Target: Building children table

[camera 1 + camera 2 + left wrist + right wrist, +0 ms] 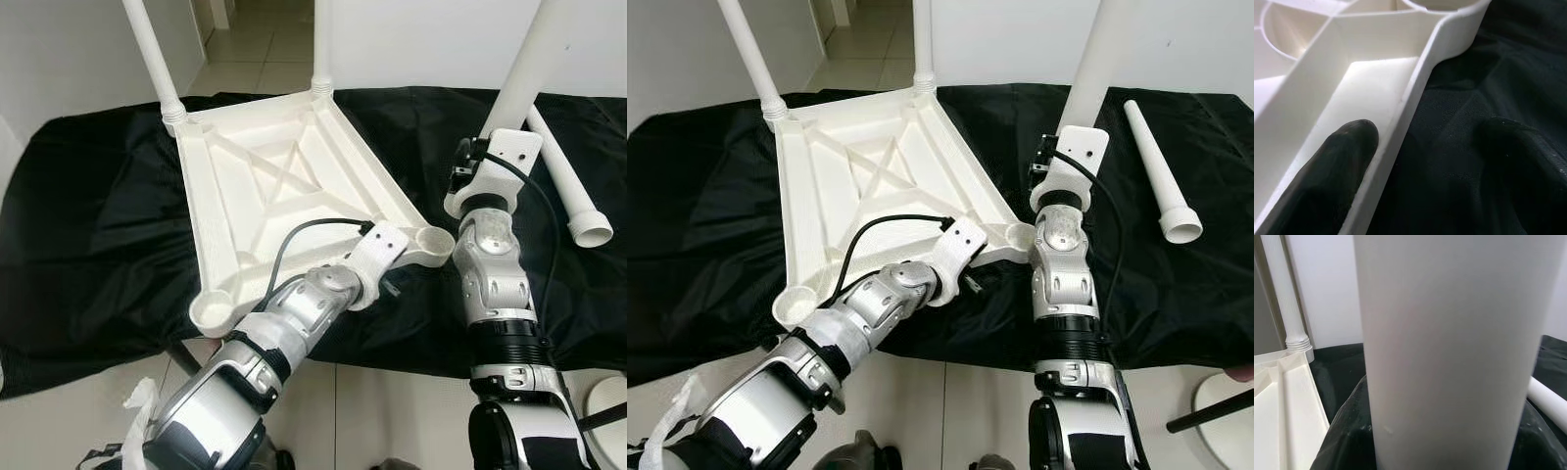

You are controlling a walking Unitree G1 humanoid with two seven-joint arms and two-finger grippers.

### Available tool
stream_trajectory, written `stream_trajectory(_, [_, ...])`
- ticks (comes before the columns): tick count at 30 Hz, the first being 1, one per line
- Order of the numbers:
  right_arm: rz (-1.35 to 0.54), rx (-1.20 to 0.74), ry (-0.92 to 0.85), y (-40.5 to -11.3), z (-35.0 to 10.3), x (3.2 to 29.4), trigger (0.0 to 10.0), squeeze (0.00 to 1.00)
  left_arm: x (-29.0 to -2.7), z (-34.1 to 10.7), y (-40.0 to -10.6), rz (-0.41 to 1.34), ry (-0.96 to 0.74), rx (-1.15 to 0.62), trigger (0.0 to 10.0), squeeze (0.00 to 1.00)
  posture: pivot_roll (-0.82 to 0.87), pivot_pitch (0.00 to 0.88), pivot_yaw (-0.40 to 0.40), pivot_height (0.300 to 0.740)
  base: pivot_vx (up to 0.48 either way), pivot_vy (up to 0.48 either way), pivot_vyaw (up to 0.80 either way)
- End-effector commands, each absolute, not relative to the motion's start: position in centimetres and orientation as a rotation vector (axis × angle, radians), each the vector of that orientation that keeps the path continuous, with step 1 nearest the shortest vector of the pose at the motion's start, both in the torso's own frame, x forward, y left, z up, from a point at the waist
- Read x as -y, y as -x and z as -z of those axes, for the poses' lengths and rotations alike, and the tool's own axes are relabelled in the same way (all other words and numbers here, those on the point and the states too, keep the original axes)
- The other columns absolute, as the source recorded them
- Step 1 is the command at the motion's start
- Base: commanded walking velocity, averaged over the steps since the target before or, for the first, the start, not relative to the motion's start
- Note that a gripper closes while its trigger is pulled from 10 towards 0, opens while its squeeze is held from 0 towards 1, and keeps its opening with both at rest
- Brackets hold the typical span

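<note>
White tabletop (284,186) lying upside down on black cloth (88,245), rim between left gripper's open fingers. Holding third leg (529,59) upright in right gripper (490,162), just beside empty corner socket (431,240). Risking tilted entry, jamming; tabletop sliding on cloth.

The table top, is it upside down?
Yes. The table top lies ribbed underside up on the black cloth, two legs pointing upward.

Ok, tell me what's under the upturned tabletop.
The tabletop lies on a black cloth, which also carries a loose table leg. What the cloth covers beneath cannot be seen.
</note>
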State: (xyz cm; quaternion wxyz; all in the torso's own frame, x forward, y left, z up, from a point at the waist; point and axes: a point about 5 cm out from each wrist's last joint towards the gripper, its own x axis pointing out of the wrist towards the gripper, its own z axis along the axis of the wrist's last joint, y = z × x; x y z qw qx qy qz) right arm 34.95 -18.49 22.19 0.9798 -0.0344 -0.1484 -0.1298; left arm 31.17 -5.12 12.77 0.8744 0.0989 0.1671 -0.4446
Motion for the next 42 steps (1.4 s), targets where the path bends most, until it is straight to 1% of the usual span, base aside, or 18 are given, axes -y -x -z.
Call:
stream_trajectory(1, [0.264, 0.306, 0.066, -35.0, -22.6, 18.4, 10.0, 0.0, 6.5, -13.2, -30.5, 1.032, -0.185, -0.345, 10.0, 0.0, -0.07, 0.009, 0.093, 0.74, 0.0, 0.0, 0.0])
stream_trajectory(3, [0.265, 0.305, 0.066, -35.0, -22.6, 18.3, 10.0, 0.0, 6.6, -13.3, -30.5, 1.038, -0.186, -0.343, 10.0, 0.0, -0.07, 0.01, 0.095, 0.74, 0.0, 0.0, 0.0])
stream_trajectory(4, [0.265, 0.304, 0.065, -35.0, -22.5, 18.3, 10.0, 0.0, 6.7, -13.3, -30.5, 1.046, -0.18, -0.341, 5.6, 0.0, -0.07, 0.01, 0.096, 0.74, 0.0, 0.0, 0.0])
stream_trajectory(5, [0.265, 0.304, 0.065, -35.0, -22.5, 18.3, 10.0, 0.0, 6.7, -13.3, -30.5, 1.046, -0.18, -0.341, 5.6, 0.0, -0.07, 0.01, 0.096, 0.74, 0.0, 0.0, 0.0])
stream_trajectory(6, [0.266, 0.303, 0.065, -35.0, -22.5, 18.3, 10.0, 0.0, 6.7, -13.4, -30.5, 1.053, -0.178, -0.341, 4.2, 0.0, -0.07, 0.011, 0.096, 0.74, 0.0, 0.0, 0.0])
stream_trajectory(9, [0.266, 0.302, 0.065, -35.0, -22.5, 18.2, 10.0, 0.0, 6.8, -13.4, -30.4, 1.058, -0.176, -0.34, 4.0, 0.0, -0.07, 0.012, 0.097, 0.74, 0.0, 0.0, 0.0])
stream_trajectory(10, [0.267, 0.301, 0.065, -35.0, -22.5, 18.3, 10.0, 0.0, 6.8, -13.4, -30.4, 1.069, -0.174, -0.34, 0.0, 0.0, -0.07, 0.012, 0.097, 0.74, 0.0, 0.0, 0.0])
stream_trajectory(13, [0.267, 0.3, 0.066, -35.0, -22.4, 18.3, 10.0, 0.0, 6.7, -13.4, -30.4, 1.082, -0.167, -0.34, 0.0, 0.0, -0.07, 0.012, 0.097, 0.74, 0.0, 0.0, 0.0])
stream_trajectory(19, [0.265, 0.292, 0.07, -35.0, -22.3, 18.3, 10.0, 0.0, 6.1, -12.9, -29.6, 1.212, -0.205, -0.321, 0.0, 0.0, -0.07, 0.014, 0.095, 0.74, 0.0, 0.0, 0.0])
stream_trajectory(23, [0.265, 0.291, 0.07, -35.0, -22.3, 18.3, 10.0, 0.0, 5.9, -12.8, -29.5, 1.23, -0.219, -0.319, 0.0, 0.0, -0.07, 0.015, 0.095, 0.74, 0.0, 0.0, 0.0])
stream_trajectory(25, [0.264, 0.288, 0.07, -35.0, -22.2, 18.3, 10.0, 0.0, 4.8, -12.5, -29.2, 1.297, -0.254, -0.304, 0.0, 0.0, -0.07, 0.015, 0.096, 0.74, 0.0, 0.0, 0.0])
stream_trajectory(29, [0.263, 0.287, 0.071, -35.1, -22.2, 18.2, 10.0, 0.0, 4.1, -12.4, -29.1, 1.319, -0.269, -0.296, 0.0, 0.0, -0.07, 0.015, 0.093, 0.74, 0.0, 0.0, 0.0])
stream_trajectory(31, [0.259, 0.285, 0.072, -35.1, -22.2, 18.2, 10.0, 0.0, 2.8, -12.2, -29.0, 1.357, -0.32, -0.287, 0.0, 0.0, -0.07, 0.015, 0.093, 0.74, 0.0, 0.0, 0.0])
stream_trajectory(34, [0.259, 0.285, 0.072, -35.1, -22.2, 18.2, 10.0, 0.0, 2.8, -12.2, -29.0, 1.357, -0.32, -0.287, 0.0, 0.0, -0.07, 0.015, 0.093, 0.74, 0.0, 0.0, 0.0])
stream_trajectory(37, [0.252, 0.282, 0.073, -35.1, -22.1, 18.2, 10.0, 0.0, 1.4, -12.2, -28.7, 1.402, -0.361, -0.272, 0.0, 0.0, -0.06, 0.013, 0.091, 0.74, 0.0, 0.0, 0.0])
stream_trajectory(40, [0.247, 0.28, 0.073, -35.1, -22.1, 18.2, 10.0, 0.0, 0.9, -12.3, -28.6, 1.419, -0.378, -0.261, 0.0, 0.0, -0.06, 0.013, 0.09, 0.74, 0.0, 0.0, 0.0])
stream_trajectory(41, [0.222, 0.273, 0.078, -35.1, -21.8, 17.9, 10.0, 0.0, 0.5, -12.6, -28.3, 1.441, -0.413, -0.229, 2.0, 0.0, -0.06, 0.011, 0.088, 0.74, 0.0, 0.0, 0.0])
stream_trajectory(42, [0.222, 0.273, 0.078, -35.1, -21.8, 17.9, 10.0, 0.0, 0.5, -12.6, -28.3, 1.441, -0.413, -0.229, 2.0, 0.0, -0.06, 0.011, 0.088, 0.74, 0.0, 0.0, 0.0])
